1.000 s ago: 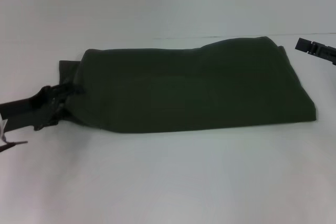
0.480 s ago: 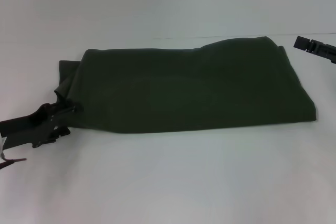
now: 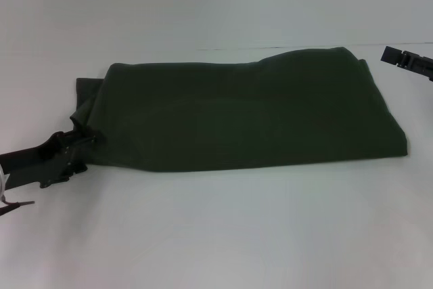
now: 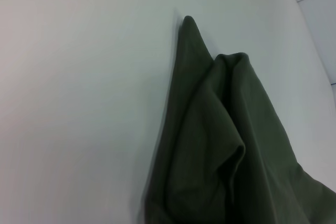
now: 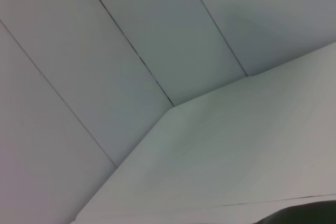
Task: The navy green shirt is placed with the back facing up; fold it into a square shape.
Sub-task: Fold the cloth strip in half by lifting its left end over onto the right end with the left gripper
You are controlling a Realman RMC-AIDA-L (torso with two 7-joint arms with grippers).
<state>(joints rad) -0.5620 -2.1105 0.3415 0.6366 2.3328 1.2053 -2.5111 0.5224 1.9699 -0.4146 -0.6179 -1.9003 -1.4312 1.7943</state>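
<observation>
Left gripper [image 3: 80, 141] at the shirt's near-left corner, tips touching the cloth edge; it's open, not clenched on the fabric. Right gripper [image 3: 399, 59] parked far right, off the shirt's far-right corner, apart from it; whether it's open or closed can't be told.

Navy green shirt [image 3: 243, 113] lies folded into a long band across the middle of the white table [image 3: 223, 235], layers stacked, a loose flap sticking out at the left end. Left wrist view shows that end [image 4: 220, 145] bunched in soft folds, one corner coming to a point on the table.

Right wrist view: pale panelled wall [image 5: 131, 40] with dark seams meeting the table's far edge. Only the arms are near the shirt.
</observation>
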